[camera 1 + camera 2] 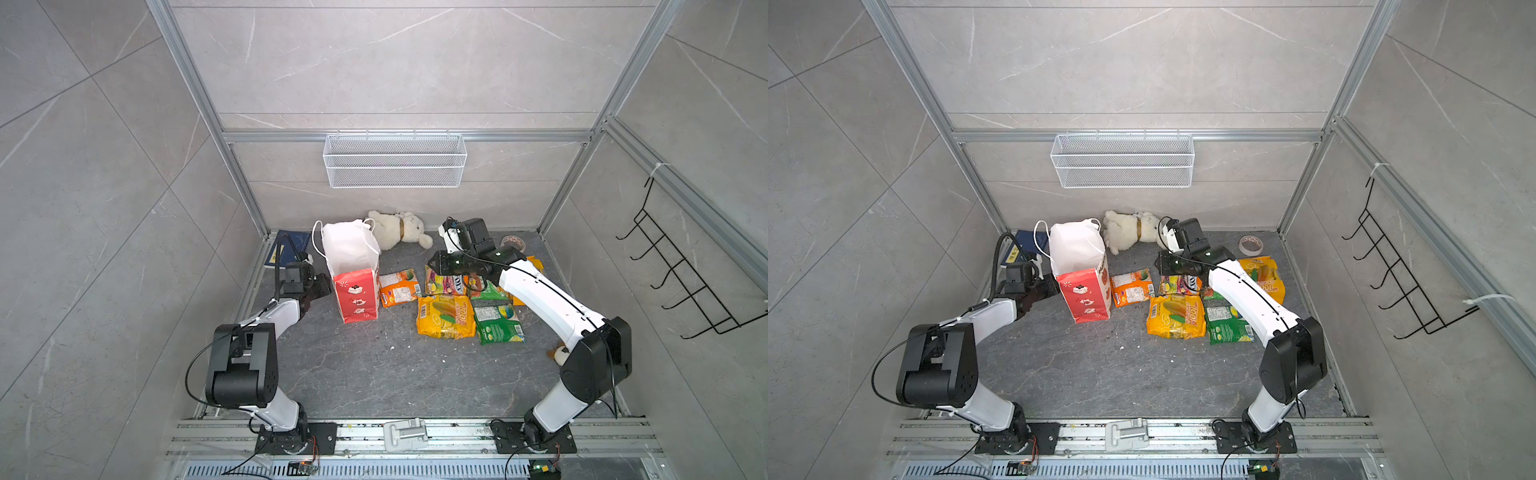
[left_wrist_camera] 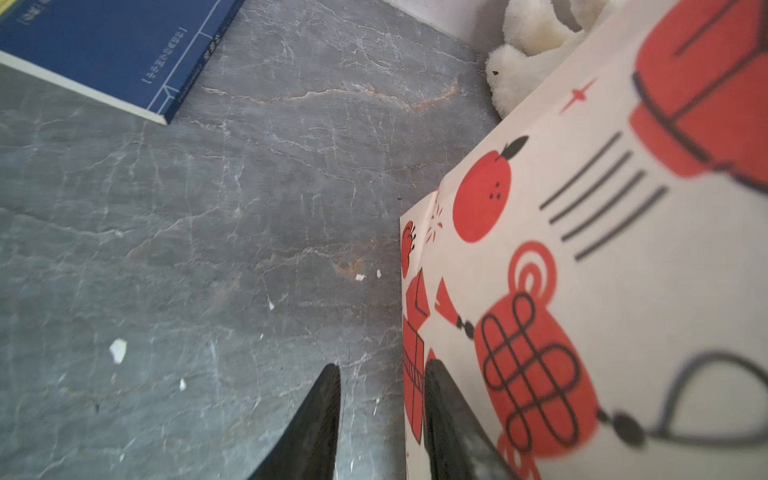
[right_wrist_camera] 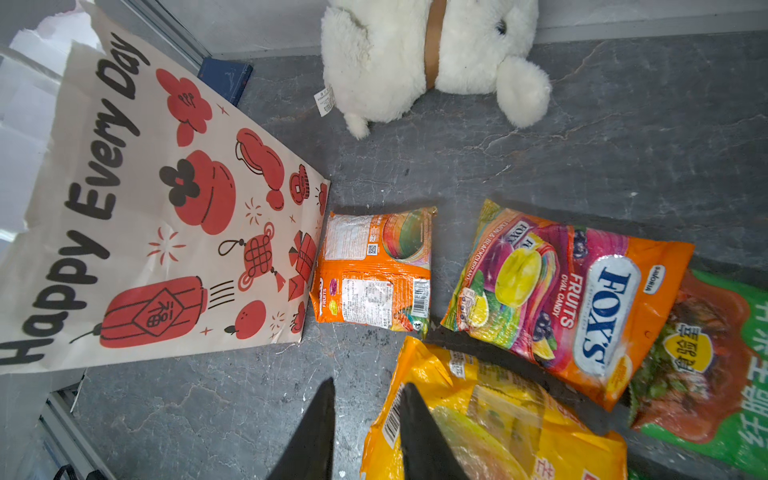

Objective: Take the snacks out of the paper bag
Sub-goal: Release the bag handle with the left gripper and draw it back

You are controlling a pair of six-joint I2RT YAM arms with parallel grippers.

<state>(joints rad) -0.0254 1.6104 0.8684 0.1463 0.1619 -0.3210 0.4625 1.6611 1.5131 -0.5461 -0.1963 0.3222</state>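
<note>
Standing upright, paper bag (image 1: 353, 266); snacks (image 1: 446, 316) beside it (on tabletop (image 1: 374, 374)). Left hand (image 2: 382, 365), right hand (image 3: 368, 382) slightly spread, empty.

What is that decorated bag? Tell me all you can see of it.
The paper bag stands upright on the grey table, mouth open, white inside. Its broad faces are white with red lanterns, knots, fruit and black "Happy Every Day" lettering; the narrow sides are red. White cord handles hang at the rim. An orange packet lies beside its base; the left gripper has its jaws by one side edge.
</note>
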